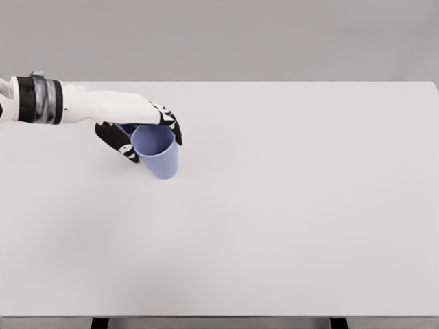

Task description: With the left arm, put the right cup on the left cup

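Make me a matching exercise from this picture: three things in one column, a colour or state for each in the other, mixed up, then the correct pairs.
Column one:
1. cup
2. table
3. left hand

Column two:
A. white, wide and flat
B. wrapped around something, fingers curled
C. pale blue-purple, open mouth facing the camera

Pairs: 1-C, 2-A, 3-B. Only one cup can be made out clearly; a darker rim just behind it may be a second cup, but the hand hides it.

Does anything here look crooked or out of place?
Only one lavender cup is clearly visible, though the job involves two. It sits in the left hand at the table's left side, with a darker blue rim behind it, possibly the other cup. Nothing spilled.
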### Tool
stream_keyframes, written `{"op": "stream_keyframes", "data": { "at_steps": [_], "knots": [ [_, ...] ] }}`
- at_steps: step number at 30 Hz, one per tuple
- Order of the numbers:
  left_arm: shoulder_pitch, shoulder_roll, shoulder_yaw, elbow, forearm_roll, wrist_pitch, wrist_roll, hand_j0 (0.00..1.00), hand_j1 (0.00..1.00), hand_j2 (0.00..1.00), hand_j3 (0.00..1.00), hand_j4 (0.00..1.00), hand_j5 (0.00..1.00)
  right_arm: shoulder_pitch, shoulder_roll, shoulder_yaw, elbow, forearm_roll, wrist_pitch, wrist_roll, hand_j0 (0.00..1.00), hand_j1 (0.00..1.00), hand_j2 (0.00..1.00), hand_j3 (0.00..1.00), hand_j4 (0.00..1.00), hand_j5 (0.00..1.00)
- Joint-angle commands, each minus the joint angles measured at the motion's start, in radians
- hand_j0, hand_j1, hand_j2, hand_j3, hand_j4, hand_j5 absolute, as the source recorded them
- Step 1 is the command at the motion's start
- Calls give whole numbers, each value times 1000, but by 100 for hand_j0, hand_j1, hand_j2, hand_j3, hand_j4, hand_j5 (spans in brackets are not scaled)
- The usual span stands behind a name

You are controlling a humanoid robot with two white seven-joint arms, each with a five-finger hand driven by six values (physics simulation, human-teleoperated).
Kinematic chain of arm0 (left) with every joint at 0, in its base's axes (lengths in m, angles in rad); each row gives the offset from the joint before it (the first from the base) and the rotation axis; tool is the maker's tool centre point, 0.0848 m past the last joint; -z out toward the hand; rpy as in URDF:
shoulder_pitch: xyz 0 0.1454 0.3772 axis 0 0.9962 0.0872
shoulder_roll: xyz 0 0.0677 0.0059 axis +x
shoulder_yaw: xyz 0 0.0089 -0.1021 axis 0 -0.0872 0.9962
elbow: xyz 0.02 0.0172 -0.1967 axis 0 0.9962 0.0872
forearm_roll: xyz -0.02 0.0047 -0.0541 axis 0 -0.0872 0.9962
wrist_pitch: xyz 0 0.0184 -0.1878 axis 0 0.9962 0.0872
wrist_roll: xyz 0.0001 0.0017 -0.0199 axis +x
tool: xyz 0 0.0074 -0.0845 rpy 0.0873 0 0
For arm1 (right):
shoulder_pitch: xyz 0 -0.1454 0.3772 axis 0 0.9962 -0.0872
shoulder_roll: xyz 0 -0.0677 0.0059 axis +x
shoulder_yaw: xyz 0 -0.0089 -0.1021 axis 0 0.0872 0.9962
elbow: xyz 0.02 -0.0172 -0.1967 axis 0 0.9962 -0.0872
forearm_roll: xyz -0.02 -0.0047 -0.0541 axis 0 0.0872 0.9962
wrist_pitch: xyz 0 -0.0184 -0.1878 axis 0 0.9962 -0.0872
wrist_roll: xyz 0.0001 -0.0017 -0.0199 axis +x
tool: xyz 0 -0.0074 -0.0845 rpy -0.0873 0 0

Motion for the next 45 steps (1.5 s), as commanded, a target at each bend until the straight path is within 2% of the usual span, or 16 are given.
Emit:
{"op": "stream_keyframes", "data": {
  "at_steps": [1, 5, 10, 19, 24, 28, 35, 40, 45],
  "knots": [
    [-3, 15, -6, -10, 51, 1, -25, 63, 63, 63, 63, 63, 63, 0, 0, 0, 0, 1, -1, 0, 100, 100, 100, 100, 100, 100],
    [-35, 18, -9, -8, 84, 3, -56, 64, 64, 64, 64, 64, 64, 0, 0, 0, 1, 1, -1, 0, 100, 100, 100, 100, 100, 100],
    [-84, 28, -11, 5, 110, 3, -56, 64, 64, 64, 64, 64, 64, 0, 0, 0, 0, 1, -1, 0, 100, 100, 100, 100, 100, 100],
    [-161, 26, -11, 64, 112, 3, -56, 64, 64, 64, 64, 64, 64, 0, 0, 0, 0, 1, -1, 0, 100, 100, 100, 100, 100, 100],
    [-210, 26, -12, 73, 138, 6, -56, 64, 64, 64, 64, 64, 64, 0, 0, 0, 0, 1, -1, 0, 100, 100, 100, 100, 100, 100],
    [-222, 26, -12, 96, 138, 4, -56, 65, 65, 65, 65, 65, 65, 0, 0, 0, 1, 1, -1, 0, 100, 100, 100, 100, 100, 100],
    [-227, 15, -37, 216, 135, 3, -56, 65, 65, 65, 65, 65, 65, 0, 0, 0, 0, 1, -1, 0, 100, 100, 100, 100, 100, 100],
    [-222, -5, -81, 277, 123, 3, -56, 65, 65, 65, 65, 65, 65, 0, 0, 0, 0, 1, -1, 0, 100, 100, 100, 100, 100, 100],
    [-210, -34, -83, 344, 109, 3, -56, 65, 65, 65, 65, 65, 65, 0, 0, 0, 1, 1, -1, 0, 100, 100, 100, 100, 100, 100]
  ]
}}
